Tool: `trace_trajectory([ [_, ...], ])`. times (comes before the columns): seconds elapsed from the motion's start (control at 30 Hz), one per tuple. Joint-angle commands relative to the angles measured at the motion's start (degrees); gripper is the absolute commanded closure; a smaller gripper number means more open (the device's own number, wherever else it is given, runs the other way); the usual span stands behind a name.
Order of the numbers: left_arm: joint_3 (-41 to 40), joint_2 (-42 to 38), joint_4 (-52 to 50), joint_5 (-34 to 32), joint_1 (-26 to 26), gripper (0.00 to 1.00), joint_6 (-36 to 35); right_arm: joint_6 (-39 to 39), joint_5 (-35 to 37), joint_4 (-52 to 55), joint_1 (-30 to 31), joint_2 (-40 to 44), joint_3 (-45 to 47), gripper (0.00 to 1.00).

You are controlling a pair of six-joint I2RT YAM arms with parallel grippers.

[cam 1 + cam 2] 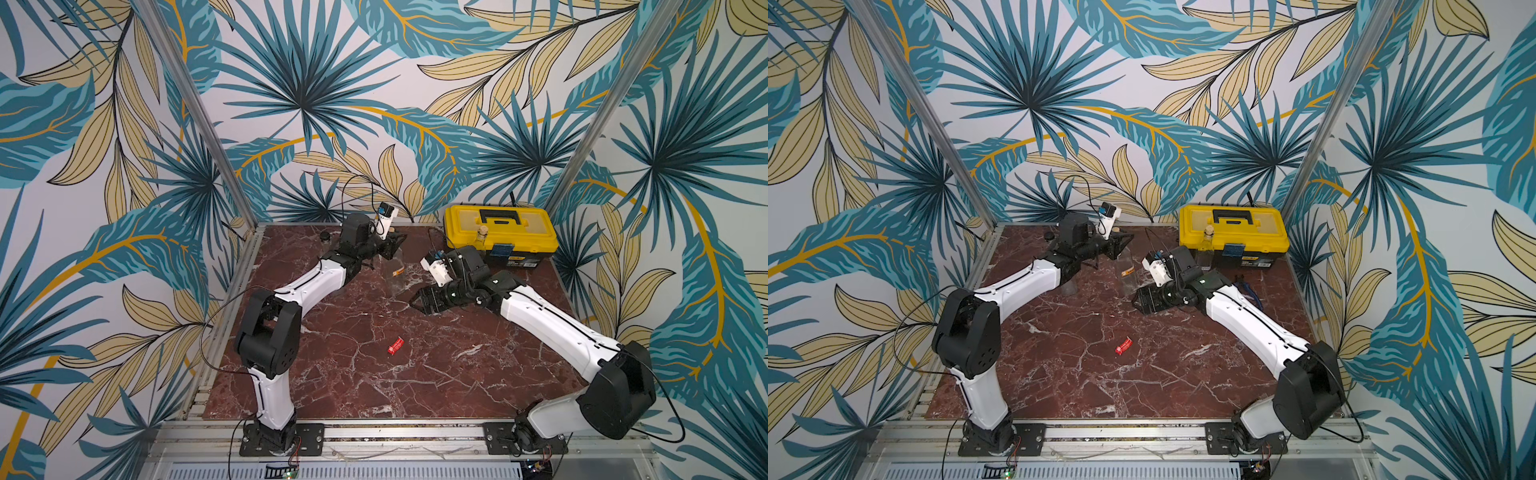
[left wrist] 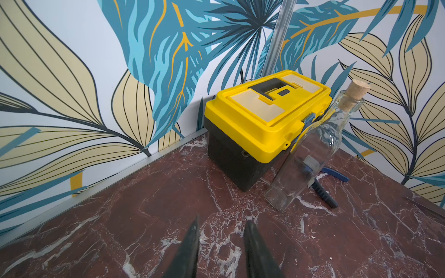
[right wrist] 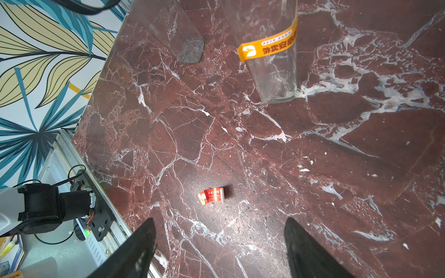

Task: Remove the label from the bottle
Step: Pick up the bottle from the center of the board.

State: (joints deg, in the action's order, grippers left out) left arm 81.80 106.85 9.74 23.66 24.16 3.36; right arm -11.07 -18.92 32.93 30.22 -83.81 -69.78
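Right claw (image 3: pixel 219 220) wide, empty, left claw (image 2: pixel 222 219) closed, red scrap (image 3: pixel 212 195), bottle (image 3: pixel 274 77), orange 外卖安心 label (image 3: pixel 267 45)

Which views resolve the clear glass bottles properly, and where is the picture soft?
Right wrist view: the clear glass bottle with the orange label is sharp, print legible; the right gripper is soft at the frame edge. In both top views that bottle nearly vanishes against the red marble table. Left wrist view: the corked clear glass bottle is crisp, no harsh glare.
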Motion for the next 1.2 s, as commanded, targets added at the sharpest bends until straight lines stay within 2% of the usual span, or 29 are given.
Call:
trace_trajectory([
  [0.0, 1.54, -0.54, 0.37, 0.47, -0.11, 0.81, 1.04, 1.01, -0.26, 0.65, -0.18, -0.68, -1.18, 0.17],
  [0.1, 1.26, -1.42, 0.37, 0.43, -0.10, 0.88, 2.01, 0.75, 0.26, 0.74, -0.23, -0.59, -1.48, 0.17],
  [0.2, 0.75, -2.33, 0.37, -0.86, -0.10, 1.00, 3.93, 0.58, 0.82, 0.87, -0.25, -0.23, -1.89, 0.17],
  [0.57, -3.21, -9.55, -1.94, -5.91, -0.08, 1.00, 12.85, 0.24, 1.46, 2.59, -0.27, -0.10, -3.95, 0.14],
  [0.63, -3.77, -10.78, -3.64, -7.12, -0.08, 1.00, 14.86, -0.09, 2.07, 3.18, -0.25, -0.42, -4.59, 0.11],
  [0.67, -4.12, -11.31, -4.51, -7.87, -0.09, 1.00, 15.60, -0.26, 2.29, 3.36, -0.25, -0.52, -4.82, 0.03],
  [0.7, -4.59, -11.94, -5.49, -8.62, -0.10, 1.00, 16.57, -0.25, 2.41, 3.45, -0.28, -0.56, -5.03, 0.00],
  [0.9, -8.31, -15.75, -10.72, -14.46, 0.47, 1.00, 22.65, -0.45, 1.71, 1.51, -0.08, -0.89, -4.50, 0.01],
  [1.03, -9.57, -17.25, -15.22, -16.54, 0.72, 1.00, 28.33, -0.11, 3.12, -0.17, 0.80, -1.39, -4.45, 0.13],
  [1.17, -10.90, -18.34, -17.65, -15.86, 0.74, 1.00, 31.40, 1.15, 4.65, -1.37, 2.73, -2.99, -4.83, 0.32],
])
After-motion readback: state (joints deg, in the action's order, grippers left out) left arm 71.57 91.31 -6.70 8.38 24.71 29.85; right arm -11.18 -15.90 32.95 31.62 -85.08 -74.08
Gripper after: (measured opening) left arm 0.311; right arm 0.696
